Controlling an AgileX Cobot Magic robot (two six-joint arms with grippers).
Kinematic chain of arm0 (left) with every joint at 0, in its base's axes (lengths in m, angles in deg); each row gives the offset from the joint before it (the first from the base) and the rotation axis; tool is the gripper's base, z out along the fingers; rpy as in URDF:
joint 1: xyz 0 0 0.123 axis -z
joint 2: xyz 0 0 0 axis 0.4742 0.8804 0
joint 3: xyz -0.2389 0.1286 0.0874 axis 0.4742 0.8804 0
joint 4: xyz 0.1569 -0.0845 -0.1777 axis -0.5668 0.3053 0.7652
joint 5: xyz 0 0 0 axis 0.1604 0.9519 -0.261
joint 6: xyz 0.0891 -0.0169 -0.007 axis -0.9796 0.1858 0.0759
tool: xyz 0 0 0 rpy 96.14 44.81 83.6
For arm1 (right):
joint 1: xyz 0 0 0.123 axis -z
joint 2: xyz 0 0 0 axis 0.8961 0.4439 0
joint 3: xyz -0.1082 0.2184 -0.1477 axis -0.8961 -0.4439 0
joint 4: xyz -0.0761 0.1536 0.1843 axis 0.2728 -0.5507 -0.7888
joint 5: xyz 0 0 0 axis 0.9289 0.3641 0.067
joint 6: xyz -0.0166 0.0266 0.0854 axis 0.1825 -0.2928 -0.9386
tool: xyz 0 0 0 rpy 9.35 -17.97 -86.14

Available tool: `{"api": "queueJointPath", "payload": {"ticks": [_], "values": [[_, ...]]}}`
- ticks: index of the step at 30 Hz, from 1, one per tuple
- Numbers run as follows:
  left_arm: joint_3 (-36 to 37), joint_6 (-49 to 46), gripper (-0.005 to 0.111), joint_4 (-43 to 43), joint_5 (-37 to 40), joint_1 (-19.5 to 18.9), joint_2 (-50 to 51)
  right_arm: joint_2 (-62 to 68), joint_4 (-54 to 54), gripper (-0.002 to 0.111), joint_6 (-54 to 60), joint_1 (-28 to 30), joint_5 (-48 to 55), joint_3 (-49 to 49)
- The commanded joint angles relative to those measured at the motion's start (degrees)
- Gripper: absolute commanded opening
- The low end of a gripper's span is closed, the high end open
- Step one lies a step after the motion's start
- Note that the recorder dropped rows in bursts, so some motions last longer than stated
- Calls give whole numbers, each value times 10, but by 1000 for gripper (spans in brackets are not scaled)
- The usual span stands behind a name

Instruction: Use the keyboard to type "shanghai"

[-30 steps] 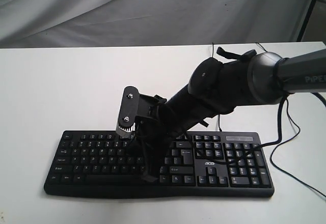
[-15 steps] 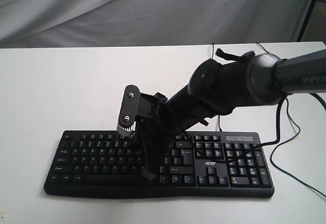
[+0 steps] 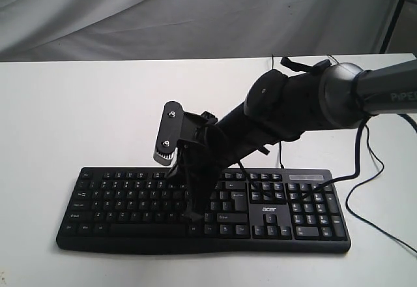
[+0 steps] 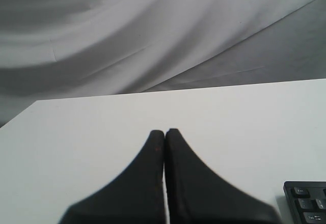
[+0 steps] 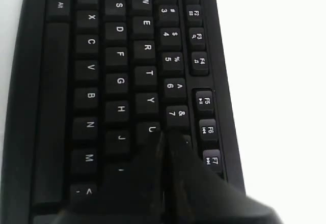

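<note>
The black keyboard (image 3: 117,202) lies along the near edge of the white table (image 3: 78,111), with its number pad and "acer" logo to the right. My right gripper (image 3: 193,216) reaches in from the right and points down over the middle letter keys. In the right wrist view the keyboard (image 5: 117,56) fills most of the picture, and the right gripper (image 5: 164,135) is shut and empty, its tips beside the U key and below the 7 key. My left gripper (image 4: 164,131) is shut and empty over bare table, with a corner of the keyboard (image 4: 308,206) at the picture's edge. The left arm is outside the exterior view.
Thin black cables (image 3: 365,182) loop over the table to the right of the keyboard. A dark stand leg (image 3: 394,13) rises at the far right. Grey cloth (image 3: 195,13) hangs behind the table.
The right arm has shifted slightly right and toward the far key rows; its fingertips sit about as high over the keys as one second ago.
</note>
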Motion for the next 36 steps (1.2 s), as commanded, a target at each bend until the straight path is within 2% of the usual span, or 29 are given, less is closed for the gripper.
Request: {"api": "queueJointPath", "payload": {"ticks": [1,17,36], "values": [[3,2,1,0,-4,2,2,-1,2,0,0,4,8,3],[3,2,1,0,-4,2,2,20,30,0,-35,5,37,29],[3,2,1,0,-4,2,2,38,4,0,-2,11,46,29]]}}
